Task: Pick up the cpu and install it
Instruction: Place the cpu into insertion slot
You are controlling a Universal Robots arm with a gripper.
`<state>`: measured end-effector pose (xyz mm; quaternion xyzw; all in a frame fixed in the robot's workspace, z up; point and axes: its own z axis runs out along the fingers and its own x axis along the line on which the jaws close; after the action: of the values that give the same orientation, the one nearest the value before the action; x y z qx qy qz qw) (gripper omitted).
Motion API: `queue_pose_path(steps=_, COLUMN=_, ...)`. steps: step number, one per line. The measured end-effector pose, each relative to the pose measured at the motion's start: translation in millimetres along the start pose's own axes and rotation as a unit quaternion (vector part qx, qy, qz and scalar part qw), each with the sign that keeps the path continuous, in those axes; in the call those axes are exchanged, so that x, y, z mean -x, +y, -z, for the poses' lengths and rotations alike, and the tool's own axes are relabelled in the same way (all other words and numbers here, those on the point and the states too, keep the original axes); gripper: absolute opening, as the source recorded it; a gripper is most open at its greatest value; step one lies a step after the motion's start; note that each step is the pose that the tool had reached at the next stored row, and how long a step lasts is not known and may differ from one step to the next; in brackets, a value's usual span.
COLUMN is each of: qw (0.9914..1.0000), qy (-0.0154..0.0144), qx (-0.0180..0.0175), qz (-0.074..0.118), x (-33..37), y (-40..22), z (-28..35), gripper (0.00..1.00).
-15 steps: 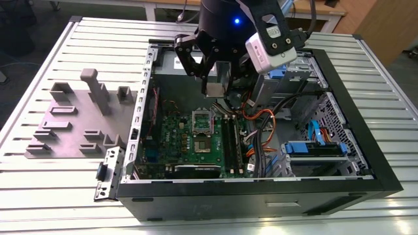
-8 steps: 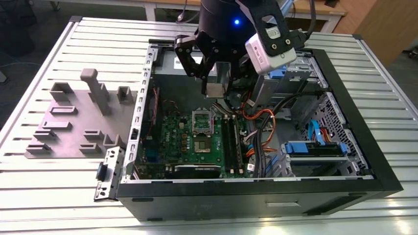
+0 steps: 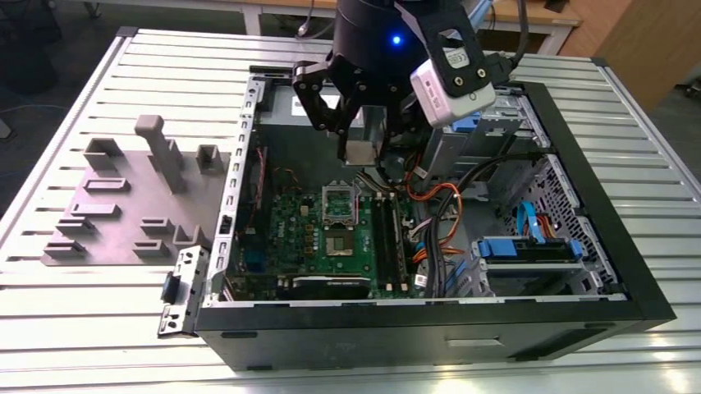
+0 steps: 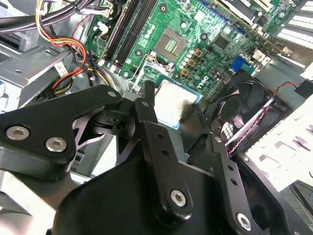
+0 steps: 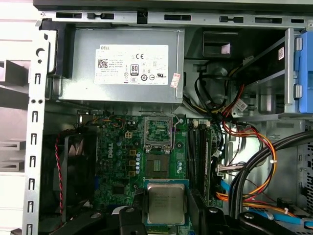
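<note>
The cpu (image 5: 166,201), a small flat square chip with a dull silver top and a pale rim, sits between the black fingers of my gripper (image 5: 166,215), which is shut on it. The cpu (image 4: 174,104) hangs above the green motherboard (image 4: 205,29) inside the open computer case. In the exterior view my gripper (image 3: 359,150) hovers over the case's far part, just beyond the socket. The socket (image 5: 157,164) lies bare, its shiny metal frame (image 5: 158,131) flipped up beside it. The chip is apart from the socket (image 4: 171,43).
The black case (image 3: 613,279) lies on its side on a slatted metal table (image 3: 646,164). Inside are a silver power supply (image 5: 122,66), orange and black cables (image 5: 249,147), memory slots (image 5: 195,156) and a fan (image 4: 244,112). A grey slotted fixture (image 3: 121,205) stands at the exterior view's left.
</note>
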<state>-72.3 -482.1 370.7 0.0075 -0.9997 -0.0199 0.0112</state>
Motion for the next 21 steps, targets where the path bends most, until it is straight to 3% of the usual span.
queue_pose_path(steps=21, qw=1.0, qy=0.0, qx=0.0001, qz=0.0, x=0.1, y=-0.6, z=-6.4, gripper=0.45)
